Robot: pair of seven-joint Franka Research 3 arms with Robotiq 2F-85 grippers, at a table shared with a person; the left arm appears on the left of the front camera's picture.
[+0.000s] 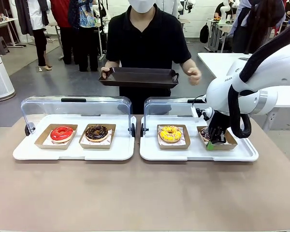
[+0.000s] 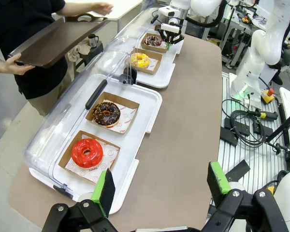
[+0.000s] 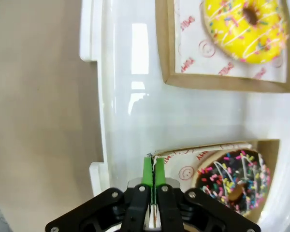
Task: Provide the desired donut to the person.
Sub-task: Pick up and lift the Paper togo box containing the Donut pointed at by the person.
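A brown table (image 1: 145,193) is being shared with the person (image 1: 145,43), who is standing at its far side in a black shirt. The right arm (image 1: 266,77) is being reached in from the right and bent down over the right display tray (image 1: 198,153). The left display tray (image 1: 72,153) is lying just beside it. Both are white, and a clear lid is being held swung open behind each, the left lid (image 1: 75,107) and the right lid (image 1: 166,106). A dark serving tray (image 1: 137,77) is being held level in front of the person's body, beyond the table's far edge and well apart from the donuts.

Four donuts are being displayed, each in its own cardboard tray. A red-glazed donut (image 1: 62,133) and a chocolate donut (image 1: 96,132) are in the left display tray. A yellow-iced donut (image 1: 170,134) and a sprinkled chocolate donut (image 3: 232,181) are in the right one. The sprinkled donut is lying in the sprinkled donut's cardboard tray (image 1: 229,144) at the right end, partly hidden in the front view by the arm.

The right gripper (image 1: 211,142) is being held at that tray's near corner, on the side toward the yellow-iced donut. In the right wrist view its green pads are pressed together with the tray's thin edge pinched between them.

The left gripper (image 2: 160,186) is being held above the table beyond the red-glazed donut's end, with its fingers spread wide and nothing between them.
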